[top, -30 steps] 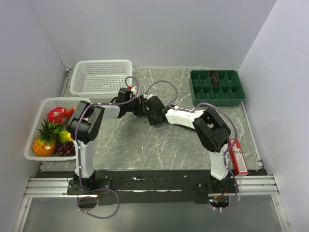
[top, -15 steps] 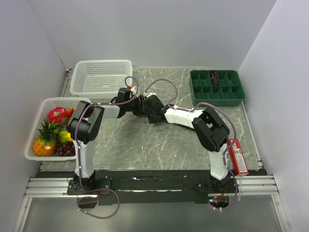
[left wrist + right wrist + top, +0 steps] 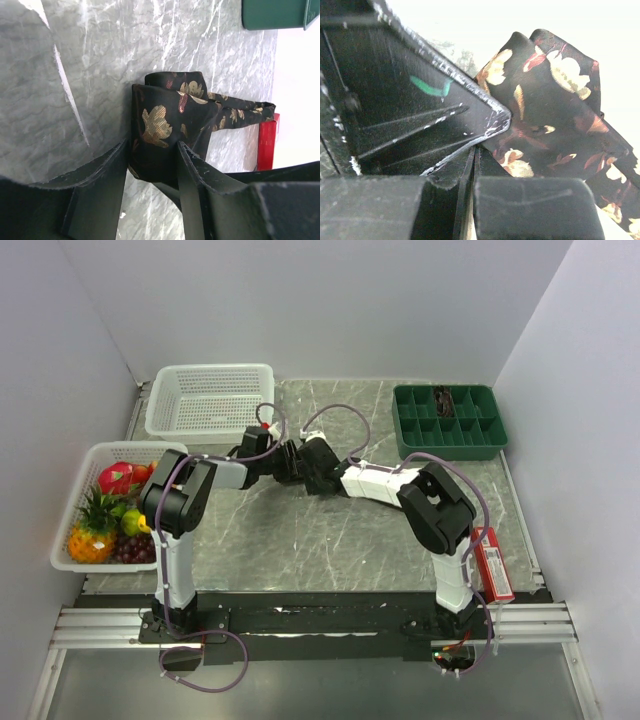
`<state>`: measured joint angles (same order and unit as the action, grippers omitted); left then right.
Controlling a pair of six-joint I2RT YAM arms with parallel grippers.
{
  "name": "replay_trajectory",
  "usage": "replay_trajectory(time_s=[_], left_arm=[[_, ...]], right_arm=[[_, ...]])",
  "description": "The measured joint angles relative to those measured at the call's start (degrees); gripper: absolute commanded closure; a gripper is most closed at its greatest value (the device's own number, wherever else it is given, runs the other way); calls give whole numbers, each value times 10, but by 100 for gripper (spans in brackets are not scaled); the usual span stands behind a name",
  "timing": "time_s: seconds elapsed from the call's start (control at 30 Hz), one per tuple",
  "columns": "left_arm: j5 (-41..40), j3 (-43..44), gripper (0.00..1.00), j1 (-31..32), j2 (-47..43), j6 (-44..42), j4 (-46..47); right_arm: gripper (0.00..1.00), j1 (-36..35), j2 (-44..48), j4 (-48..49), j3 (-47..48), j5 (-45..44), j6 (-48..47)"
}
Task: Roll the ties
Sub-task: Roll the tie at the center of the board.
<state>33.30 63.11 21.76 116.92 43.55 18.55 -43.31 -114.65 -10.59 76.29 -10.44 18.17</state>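
Black floral tie in left tool, green tray beyond

The tie lies on the table (about mid-table). Behind and left of it sits a basket; farther left, the fruit basket; behind and right, the compartment tray.

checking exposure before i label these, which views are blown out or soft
Right wrist: background behind the tie is blown out white, its pattern sharp. Left wrist: tie crisp, near fingers soft, right edge washed out. Top external: evenly lit, no strong glare.
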Motion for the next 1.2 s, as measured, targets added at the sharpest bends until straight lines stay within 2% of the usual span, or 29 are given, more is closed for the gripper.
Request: replay_trajectory(time_s=[0.27, 0.5, 0.6, 0.73, 0.83, 0.97, 1.2], left_arm=[[-6, -23, 61, 1, -4, 10, 29], [-7, -23, 80, 1, -4, 18, 33], [-11, -21, 83, 1, -4, 16, 27], [-22, -5, 84, 1, -5, 7, -5], [-35, 4, 85, 2, -10, 0, -26], [-51, 9, 86, 2, -22, -4, -50], [-57, 10, 85, 2, -35, 29, -55]], right_arm=[[100, 0, 7, 49, -30, 2, 13], [100, -1, 64, 85, -79, 0, 14], [100, 0, 103, 89, -94, -10, 10], [100, 12, 162, 96, -127, -11, 13], [100, 54, 195, 97, -146, 1, 20], [100, 108, 191, 92, -145, 10, 21], [100, 109, 145, 79, -144, 42, 23]])
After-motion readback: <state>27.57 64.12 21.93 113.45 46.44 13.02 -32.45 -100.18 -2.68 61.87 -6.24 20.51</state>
